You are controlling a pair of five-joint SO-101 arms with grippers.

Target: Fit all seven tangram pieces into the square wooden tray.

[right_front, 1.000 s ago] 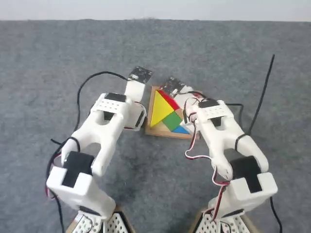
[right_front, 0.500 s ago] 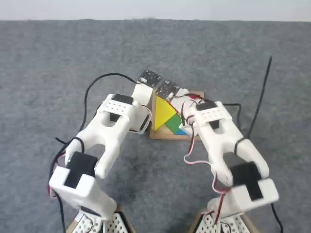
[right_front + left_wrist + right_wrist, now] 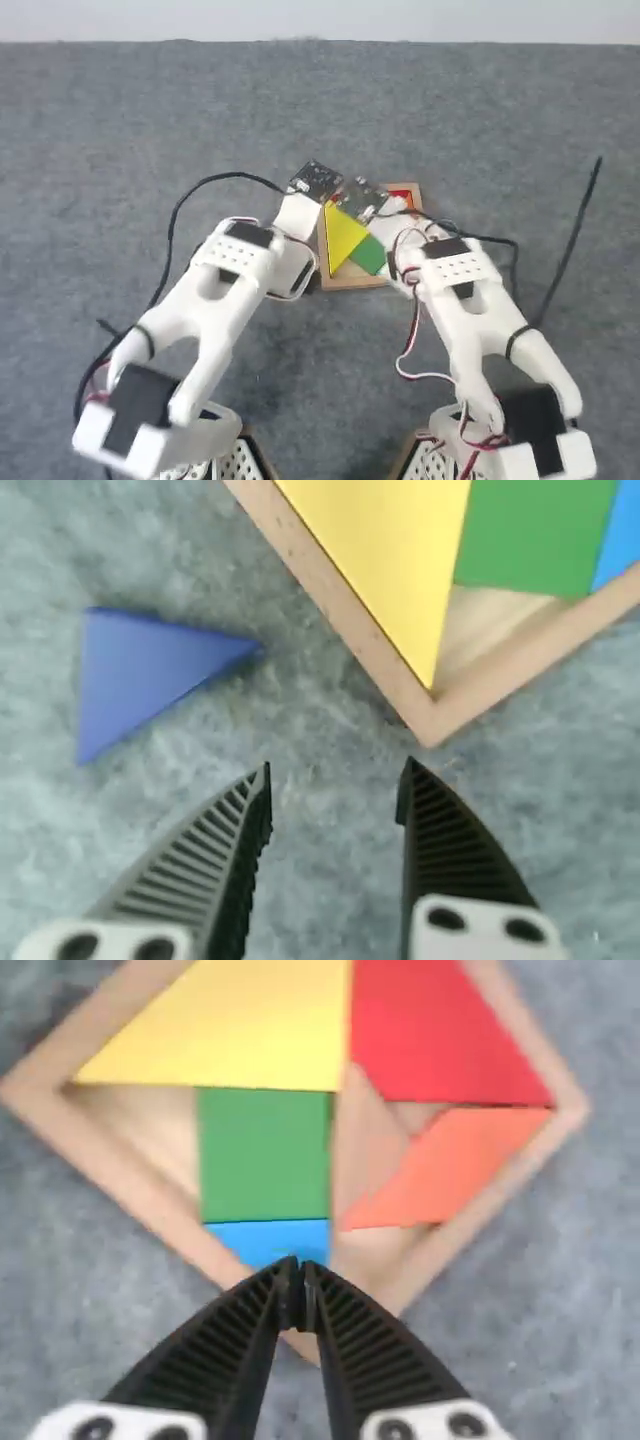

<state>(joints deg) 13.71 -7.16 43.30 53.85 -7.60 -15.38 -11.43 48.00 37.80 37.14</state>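
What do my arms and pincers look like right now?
The left arm and right arm have white shells, black motor blocks and black cables. The right also trails red and white wires. The left pincer and right pincer have black ridged fingers tapering to points, on white bases with round holes.

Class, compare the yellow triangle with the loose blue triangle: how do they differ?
The yellow triangle lies inside the tray; the loose blue triangle lies on the carpet outside it. The yellow triangle looks clearly larger than the loose blue triangle. Both lie flat.
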